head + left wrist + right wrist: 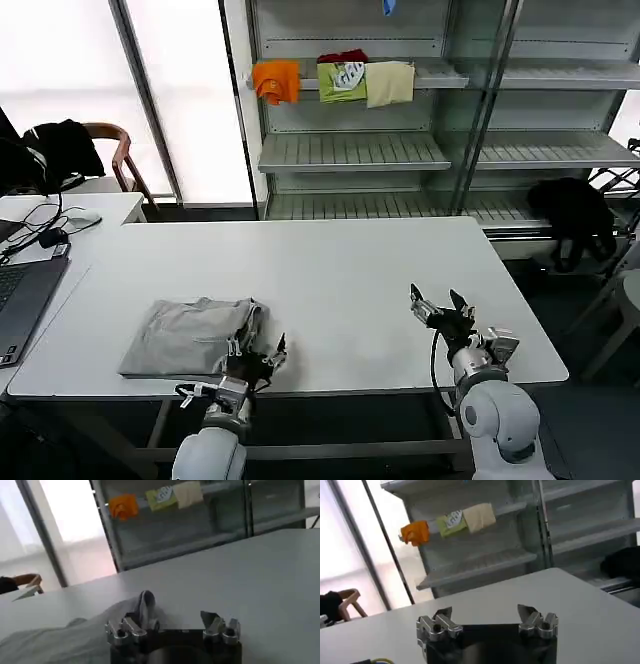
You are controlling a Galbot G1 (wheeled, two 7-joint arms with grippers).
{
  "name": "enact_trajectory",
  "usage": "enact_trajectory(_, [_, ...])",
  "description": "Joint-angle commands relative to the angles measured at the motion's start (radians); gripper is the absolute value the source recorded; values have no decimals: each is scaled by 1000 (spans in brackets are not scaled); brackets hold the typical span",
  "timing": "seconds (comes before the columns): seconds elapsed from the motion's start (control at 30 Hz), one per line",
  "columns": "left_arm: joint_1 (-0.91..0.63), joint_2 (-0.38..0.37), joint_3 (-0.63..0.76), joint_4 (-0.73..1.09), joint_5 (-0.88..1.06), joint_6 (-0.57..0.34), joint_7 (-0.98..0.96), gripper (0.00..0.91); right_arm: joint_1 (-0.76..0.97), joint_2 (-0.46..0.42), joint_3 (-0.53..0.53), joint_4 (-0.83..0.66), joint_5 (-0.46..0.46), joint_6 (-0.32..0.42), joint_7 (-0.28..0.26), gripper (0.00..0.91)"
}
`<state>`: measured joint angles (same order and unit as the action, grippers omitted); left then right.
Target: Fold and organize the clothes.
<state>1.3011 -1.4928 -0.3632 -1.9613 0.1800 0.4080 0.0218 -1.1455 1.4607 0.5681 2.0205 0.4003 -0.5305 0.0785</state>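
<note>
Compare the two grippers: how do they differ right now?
The left gripper sits at the near corner of the folded light grey cotton shirt, one finger against a raised fold; the right gripper hovers over bare white table, away from the cloth. Both are open and hold nothing.

This looks like an office or lab test room. A plain white surface [330,290] stands before grey metal shelving [400,150] carrying a few folded garments [335,78]. Left of the surface sit a laptop [20,300], cables and a wooden chair [115,150] by bright windows.
</note>
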Motion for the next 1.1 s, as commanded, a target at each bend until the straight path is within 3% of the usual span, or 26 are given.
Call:
enact_trajectory(0.03, [-4, 4, -19, -41, -144, 14, 34, 907, 1, 1, 1, -6, -2, 1, 1, 907])
enact_trajectory(0.2, [-12, 86, -154, -183, -419, 15, 96, 907, 1, -4, 2, -7, -5, 2, 2, 907])
enact_trajectory(0.27, [-32, 138, -276, -189, -464, 17, 123, 907, 1, -6, 3, -5, -5, 1, 1, 907])
enact_trajectory(0.3, [-44, 173, -375, -165, -471, 17, 146, 907, 1, -7, 2, -4, -5, 1, 2, 907])
enact_trajectory(0.43, [-30, 315, -554, -47, -514, 0, 185, 907, 3, -8, -3, -10, -21, 1, 1, 907])
enact_trajectory(0.6, [-5, 398, -591, 108, -529, -31, 195, 907, 11, -3, -15, -22, -36, 1, 0, 907])
enact_trajectory(1.1, [-41, 379, -512, 279, -586, -6, 204, 907, 15, -1, -22, -27, -54, -1, 2, 907])
